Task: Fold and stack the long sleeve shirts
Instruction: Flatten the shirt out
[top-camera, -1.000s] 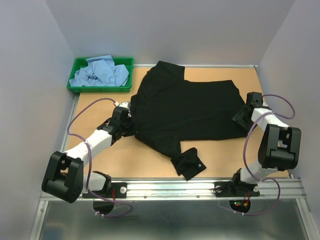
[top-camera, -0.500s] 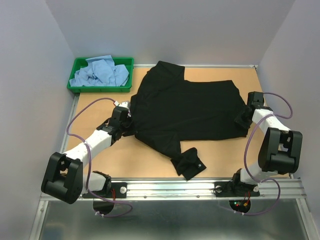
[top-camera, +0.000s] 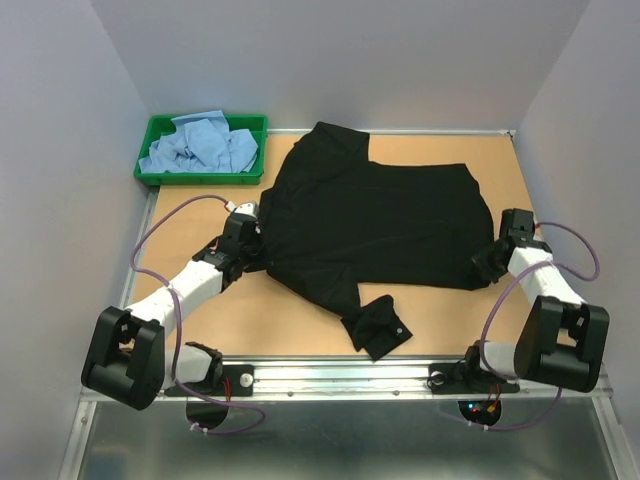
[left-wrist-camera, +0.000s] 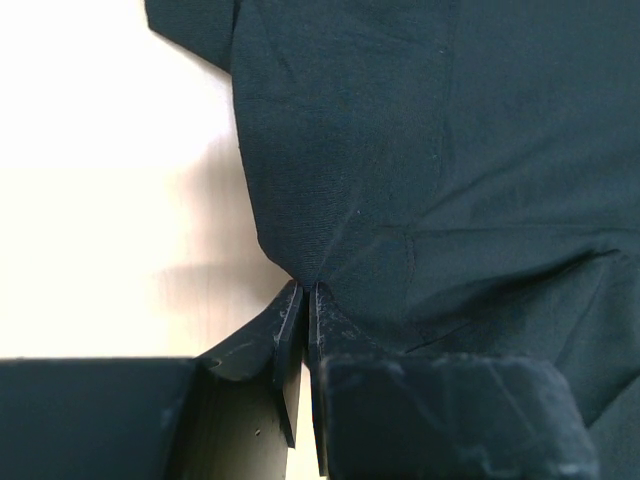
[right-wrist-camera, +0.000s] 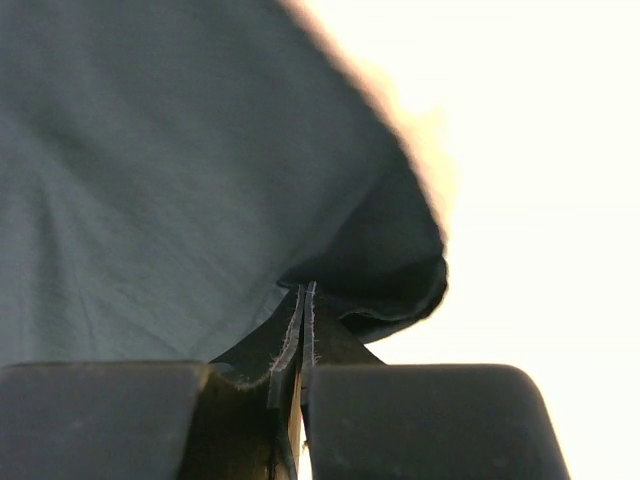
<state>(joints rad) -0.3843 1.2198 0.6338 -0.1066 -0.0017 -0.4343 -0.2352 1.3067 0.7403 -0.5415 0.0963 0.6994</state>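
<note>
black shirt: spread out over the middle of the table, mostly flat, with one sleeve trailing toward the near edge.
cuff: crumpled dark end of that sleeve, lying on the table near the front rail, well apart from both grippers, small pale button visible.
left gripper: closed, pinching the left edge of the black shirt, arm stretched low across the table.
left wrist view: left gripper with fingers pressed together on a peak of cloth; black shirt fanning out from that pinch in creases; pale table to the side.
right gripper: closed, clamped on the right near corner of the black shirt.
right wrist view: right gripper with fingertips together, a fold of the black shirt caught between them and curling over beside them; bright washed-out background behind.
light blue shirts: crumpled in a heap inside the green tray.
green tray: at the far left corner of the table, just beside the far end of the black shirt, contact between the two unclear.
</note>
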